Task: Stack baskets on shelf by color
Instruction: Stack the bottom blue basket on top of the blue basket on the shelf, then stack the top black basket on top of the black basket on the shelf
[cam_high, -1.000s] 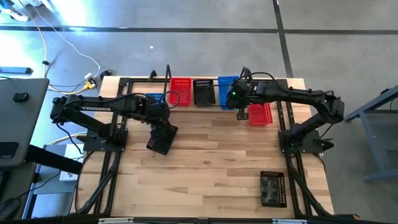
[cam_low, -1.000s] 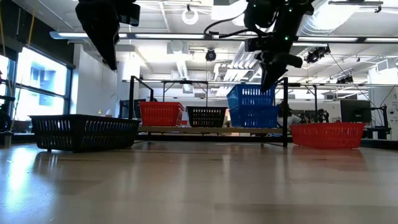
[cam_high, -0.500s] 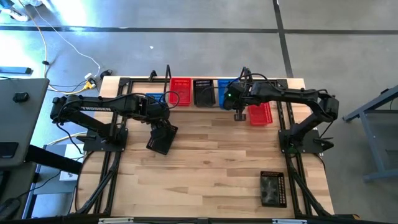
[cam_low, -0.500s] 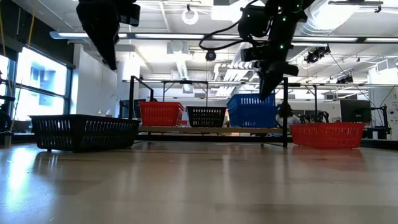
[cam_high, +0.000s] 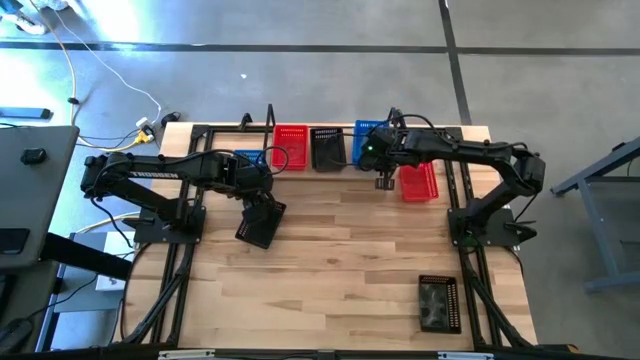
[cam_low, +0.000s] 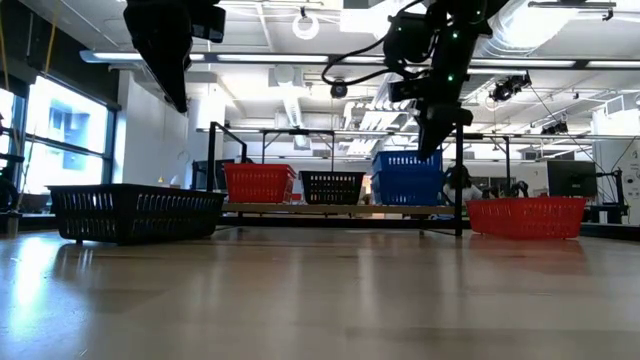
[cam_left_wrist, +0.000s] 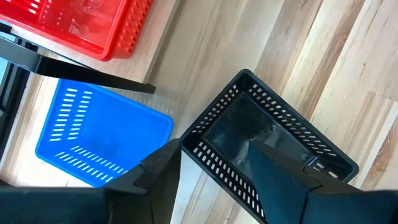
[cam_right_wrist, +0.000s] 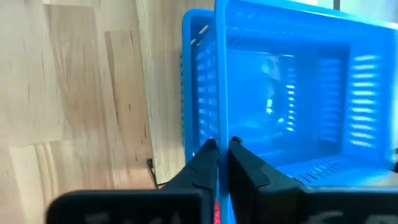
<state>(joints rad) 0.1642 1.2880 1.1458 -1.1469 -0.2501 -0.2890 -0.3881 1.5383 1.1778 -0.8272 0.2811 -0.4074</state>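
Note:
On the shelf at the table's far edge stand a red basket, a black basket and two blue baskets, one nested in the other. My right gripper is shut on the upper blue basket, which sits in the lower one. My left gripper hangs open, high above a black basket that rests on the table. One finger is over the inside of that basket and one outside its wall, touching nothing. My right gripper pinches the upper blue basket's near end wall at its rim, one finger inside the basket and one outside. The fingers slant down from the table's near right. The basket sits upright, nested in the blue basket below it on the shelf.
A red basket lies on the table just right of my right gripper. Another blue basket lies under my left arm, and a black one near the table's right front corner. The shelf's black uprights stand beside the blue stack.
My right gripper has sunk and shifted a little toward the table's left with the blue basket. The basket, held above the lower blue one a second ago, has come down into it and now sits nested, still upright.

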